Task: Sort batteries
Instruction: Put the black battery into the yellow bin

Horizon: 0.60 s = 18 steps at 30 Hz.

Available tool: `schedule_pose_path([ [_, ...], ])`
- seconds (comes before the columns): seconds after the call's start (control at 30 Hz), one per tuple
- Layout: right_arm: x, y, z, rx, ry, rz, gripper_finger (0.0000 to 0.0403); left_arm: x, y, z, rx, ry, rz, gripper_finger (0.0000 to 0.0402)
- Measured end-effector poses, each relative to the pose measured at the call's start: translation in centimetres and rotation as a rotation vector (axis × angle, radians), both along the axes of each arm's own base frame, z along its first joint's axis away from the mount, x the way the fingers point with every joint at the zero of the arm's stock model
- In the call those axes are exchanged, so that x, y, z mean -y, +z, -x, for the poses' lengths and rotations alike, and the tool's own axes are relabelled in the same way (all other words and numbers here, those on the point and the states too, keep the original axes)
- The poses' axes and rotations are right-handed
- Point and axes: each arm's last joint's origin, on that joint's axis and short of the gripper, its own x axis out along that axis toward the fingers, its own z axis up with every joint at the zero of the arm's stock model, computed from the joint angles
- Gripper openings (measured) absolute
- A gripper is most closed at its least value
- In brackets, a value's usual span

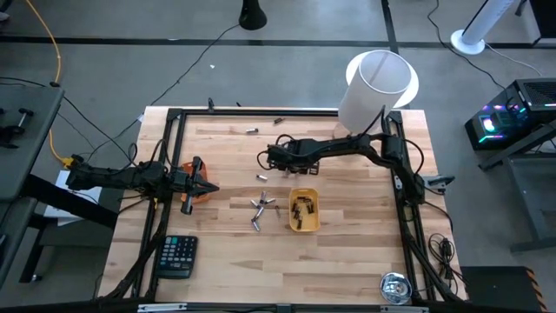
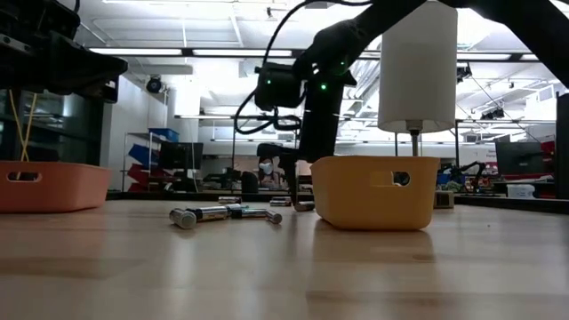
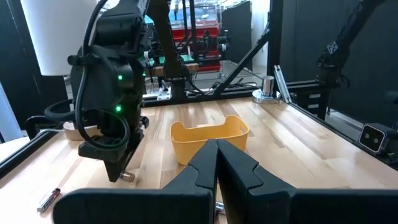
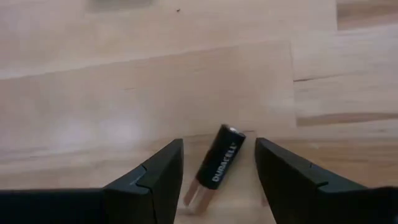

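Note:
My right gripper (image 4: 219, 165) is open and low over the table, behind the yellow tray (image 1: 303, 228). Its fingers stand on either side of a black battery (image 4: 222, 160) that lies flat on the wood; I see no touch. The same gripper (image 2: 298, 188) shows reaching down behind the tray (image 2: 373, 191). Dark batteries (image 1: 301, 209) lie in the yellow tray. Several loose batteries (image 1: 261, 209) lie in a small heap on the table (image 2: 222, 213). My left gripper (image 3: 217, 155) is shut and waits by the orange tray (image 1: 195, 196).
Single batteries (image 1: 261, 177) lie near the far edge (image 1: 250, 130) and near my right gripper. A black calculator (image 1: 178, 255) sits near the left near corner, a white cylinder (image 1: 375, 87) stands at the far right, and a metal object (image 1: 395, 288) lies at the near right.

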Motion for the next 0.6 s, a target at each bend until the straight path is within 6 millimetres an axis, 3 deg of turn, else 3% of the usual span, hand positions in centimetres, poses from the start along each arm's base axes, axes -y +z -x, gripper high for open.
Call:
schedule_pose_path([
  [0.27,-1.2,-0.8,0.7,-0.035,0.000,-0.007,0.0182,0.0,0.0,0.0,0.000,0.000,0.000,0.0000],
  [0.37,-2.3,-1.2,1.1,-0.083,0.025,-0.006,0.0139,0.0,0.0,0.0,0.000,0.001,0.000,0.0000],
  [0.5,-3.4,-1.0,1.6,-0.147,0.058,0.025,0.0032,0.0,0.0,0.0,0.000,0.000,0.000,0.0000],
  [0.6,-3.7,0.1,2.7,-0.222,0.115,0.035,0.0028,0.0,0.0,0.0,0.001,0.001,0.000,0.0000],
])
